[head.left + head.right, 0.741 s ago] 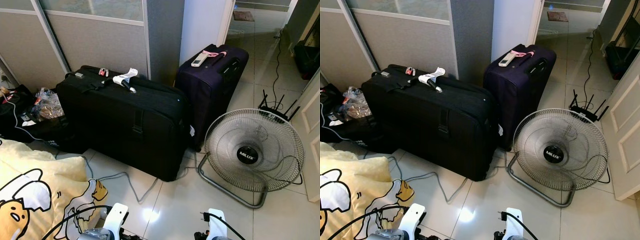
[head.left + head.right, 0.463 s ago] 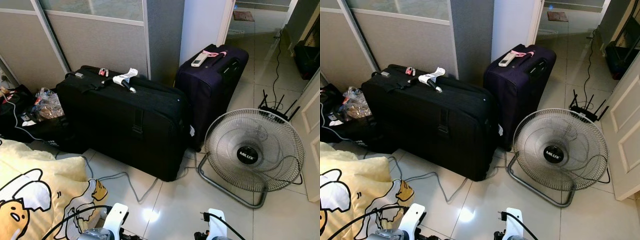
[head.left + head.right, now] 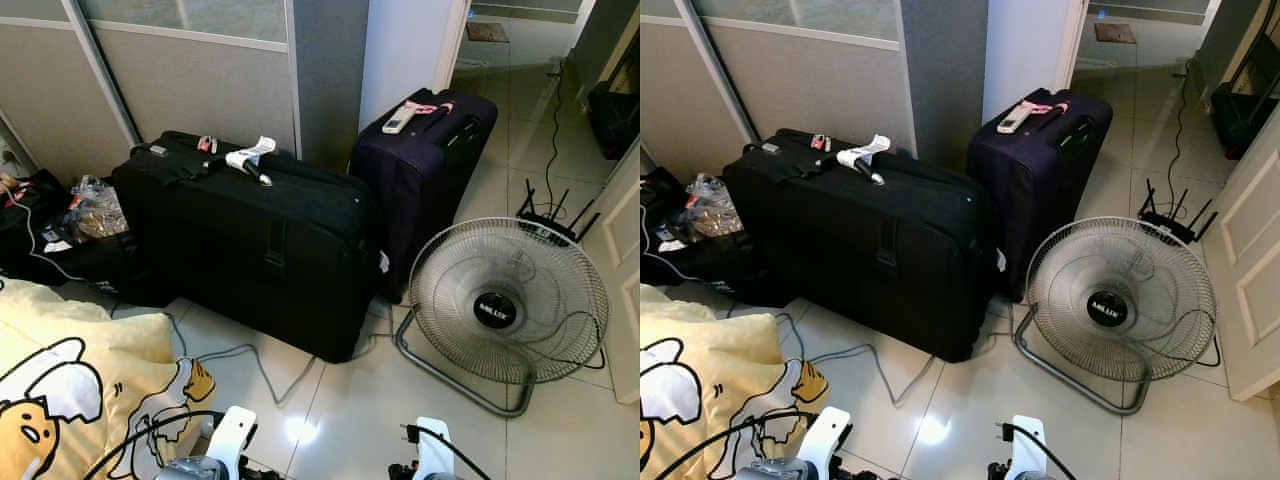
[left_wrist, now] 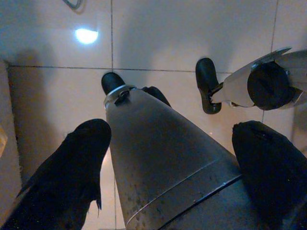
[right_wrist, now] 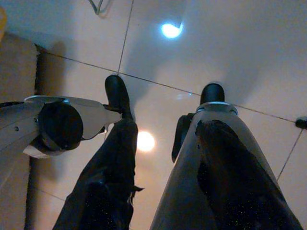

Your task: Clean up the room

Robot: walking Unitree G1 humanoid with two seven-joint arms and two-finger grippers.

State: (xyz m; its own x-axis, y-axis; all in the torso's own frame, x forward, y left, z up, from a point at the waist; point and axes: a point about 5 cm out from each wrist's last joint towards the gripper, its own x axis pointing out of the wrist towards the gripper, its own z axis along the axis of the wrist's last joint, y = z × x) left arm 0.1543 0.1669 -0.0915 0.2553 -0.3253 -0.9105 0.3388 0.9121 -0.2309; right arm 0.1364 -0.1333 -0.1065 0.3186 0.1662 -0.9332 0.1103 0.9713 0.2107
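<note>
1. At the centre of the head view, a large black suitcase (image 3: pixel 250 250) lies on the tiled floor (image 3: pixel 360 420), with a white tag (image 3: pixel 250 155) on top.
2. Upper right of it, a purple suitcase (image 3: pixel 430 170) stands upright, and a white remote control (image 3: pixel 398 120) rests on it.
3. At the lower right stands a round fan (image 3: pixel 505 305).
4. At the lower left lies a yellow cartoon blanket (image 3: pixel 70 390).
5. Both arms hang low; the left end effector (image 4: pixel 168 158) and the right end effector (image 5: pixel 153 191) seem open over the floor, though the wrist views are dark.
</note>
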